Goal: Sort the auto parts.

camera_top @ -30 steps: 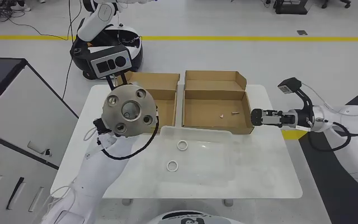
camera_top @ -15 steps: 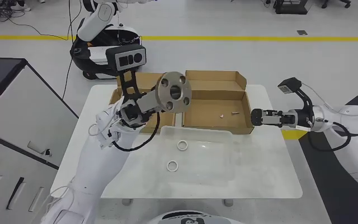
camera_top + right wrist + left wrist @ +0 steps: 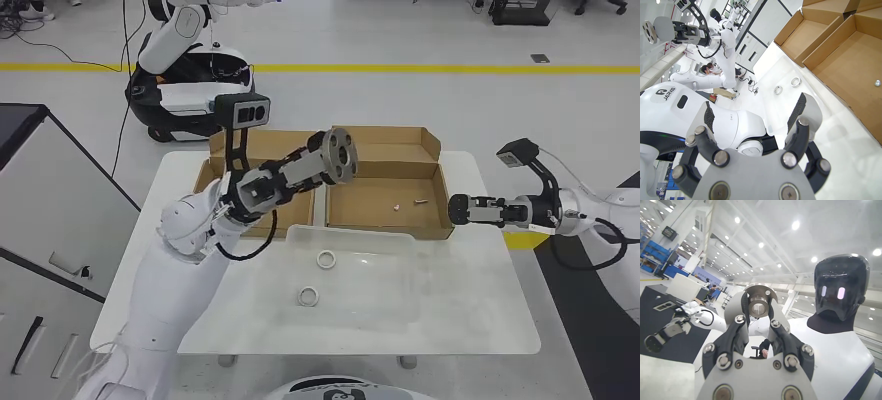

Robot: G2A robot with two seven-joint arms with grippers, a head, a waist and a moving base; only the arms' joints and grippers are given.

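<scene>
Top view, left arm: you have the left gripper [image 3: 322,166] up in the air beyond the far edge of the white tray [image 3: 370,300], jaws pinching a round metal flange [image 3: 341,156]
Top view, right arm: your right gripper [image 3: 455,209] sits past the tray's far corner, just beside a cardboard box [image 3: 380,195]
Top view, parts: the first ring [image 3: 326,260] and the second ring [image 3: 309,296] lie apart inside the tray, which rests on the counter [image 3: 480,310]; two small parts [image 3: 398,208] lie in that box
Left wrist view: your jaws clamp the flange [image 3: 757,308] by its hub, one on each side
Right wrist view: your jaws are spread wide with nothing between them; both rings lie in the tray beyond them, and the flange [image 3: 648,32] hangs high above the tray's level
</scene>
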